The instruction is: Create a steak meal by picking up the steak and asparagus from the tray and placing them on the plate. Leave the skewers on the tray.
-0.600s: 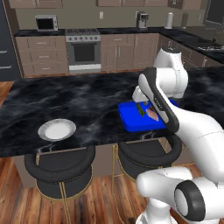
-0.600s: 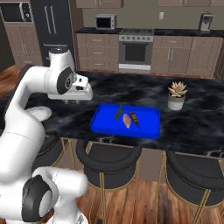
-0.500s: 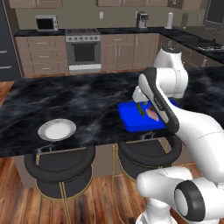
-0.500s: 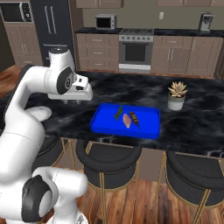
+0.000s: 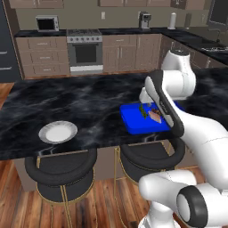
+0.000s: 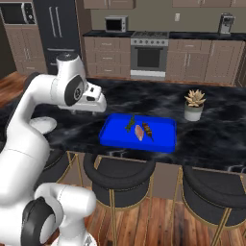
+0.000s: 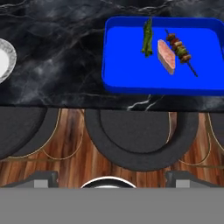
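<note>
The blue tray (image 7: 127, 61) lies on the dark marble counter near its front edge. On it rest the green asparagus (image 7: 147, 37), the pinkish steak (image 7: 166, 56) and one brown skewer (image 7: 180, 50), side by side. From the right base view I see the tray (image 6: 115, 137), asparagus (image 6: 129, 123), steak (image 6: 139, 131) and skewer (image 6: 147, 129). The round plate (image 5: 58, 132) sits far left on the counter, and its edge (image 7: 3, 59) shows in the hand view. My gripper (image 7: 112, 179) hovers open and holds nothing, high above the counter's front edge, left of the tray.
A potted succulent (image 6: 193, 104) stands on the counter right of the tray. Black round stools (image 7: 135, 135) line the front below the counter edge, over a wooden floor. My own arm hides the tray's right part (image 5: 144, 122) in the left base view.
</note>
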Controlling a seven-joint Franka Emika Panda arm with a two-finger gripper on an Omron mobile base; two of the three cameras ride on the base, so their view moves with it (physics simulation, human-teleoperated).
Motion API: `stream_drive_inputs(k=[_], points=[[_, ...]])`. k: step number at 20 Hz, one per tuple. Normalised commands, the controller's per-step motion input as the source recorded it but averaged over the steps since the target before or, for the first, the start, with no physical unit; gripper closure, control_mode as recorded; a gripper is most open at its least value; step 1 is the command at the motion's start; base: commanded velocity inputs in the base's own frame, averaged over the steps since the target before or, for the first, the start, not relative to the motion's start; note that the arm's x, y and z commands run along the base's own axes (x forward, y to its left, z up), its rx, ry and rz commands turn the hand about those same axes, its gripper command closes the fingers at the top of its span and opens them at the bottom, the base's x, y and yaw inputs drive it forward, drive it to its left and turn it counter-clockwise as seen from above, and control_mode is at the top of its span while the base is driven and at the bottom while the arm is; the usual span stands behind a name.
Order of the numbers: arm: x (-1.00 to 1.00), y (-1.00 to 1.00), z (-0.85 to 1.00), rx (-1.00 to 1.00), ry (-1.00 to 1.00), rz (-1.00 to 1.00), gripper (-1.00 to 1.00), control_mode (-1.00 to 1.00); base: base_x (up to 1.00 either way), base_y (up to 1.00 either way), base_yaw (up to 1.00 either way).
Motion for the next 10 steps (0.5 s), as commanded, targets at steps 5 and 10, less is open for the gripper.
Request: stream_drive_inputs(k=[5, 10], points=[[0.00, -0.58, -0.04, 0.04, -0.01, -0.04, -1.00, -1.00, 0.00, 0.00, 0.00], [0.00, -0.70, -0.10, 0.06, 0.00, -0.01, -1.00, -1.00, 0.00, 0.00, 0.00]])
